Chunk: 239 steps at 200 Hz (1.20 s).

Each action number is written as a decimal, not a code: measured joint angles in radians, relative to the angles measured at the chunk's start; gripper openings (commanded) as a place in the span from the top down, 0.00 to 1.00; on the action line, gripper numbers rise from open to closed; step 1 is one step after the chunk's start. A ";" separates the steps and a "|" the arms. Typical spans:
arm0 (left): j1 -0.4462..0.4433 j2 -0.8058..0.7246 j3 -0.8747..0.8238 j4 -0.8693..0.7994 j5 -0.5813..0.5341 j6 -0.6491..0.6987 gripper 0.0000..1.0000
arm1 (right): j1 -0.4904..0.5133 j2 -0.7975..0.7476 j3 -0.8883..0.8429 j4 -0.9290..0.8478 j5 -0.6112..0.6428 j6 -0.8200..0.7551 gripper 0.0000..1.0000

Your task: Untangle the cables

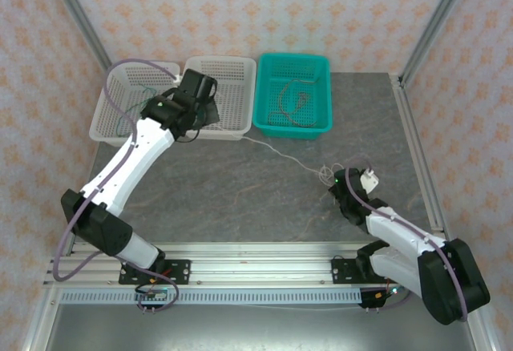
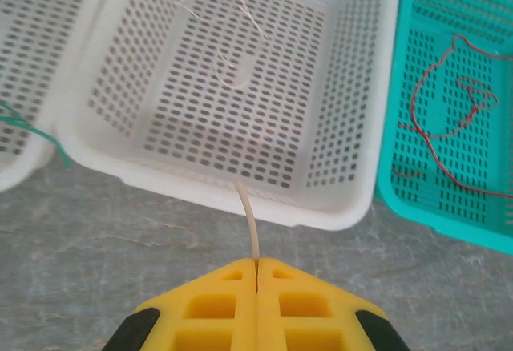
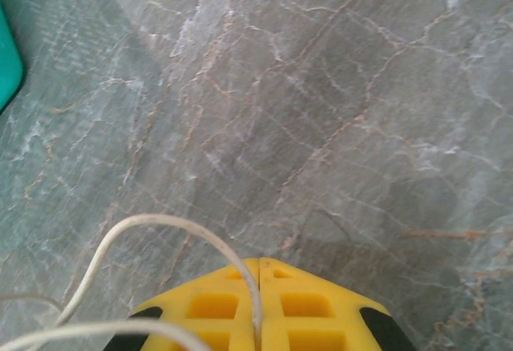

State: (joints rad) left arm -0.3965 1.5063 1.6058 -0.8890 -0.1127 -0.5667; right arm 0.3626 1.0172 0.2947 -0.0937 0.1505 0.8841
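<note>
White cable being pulled out between the grippers, pinched at both ends

We see the left gripper clamped on the white cable just before the basket rim, while the right gripper pinches the far end, looped over the stone table. The green cable lies in the left white basket and the red-brown cable in the teal basket. We judge sorting nearly done. Next, the left lets go while the right keeps hold.
</note>
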 measured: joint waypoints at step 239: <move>0.068 -0.256 -0.428 0.332 0.520 0.025 0.57 | -0.038 0.050 0.102 0.108 -0.682 -0.393 1.00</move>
State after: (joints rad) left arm -0.3290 1.2507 1.1778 -0.5568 0.4076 -0.5419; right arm 0.3244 1.0668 0.3969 0.0147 -0.5316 0.4908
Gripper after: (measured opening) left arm 0.350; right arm 0.068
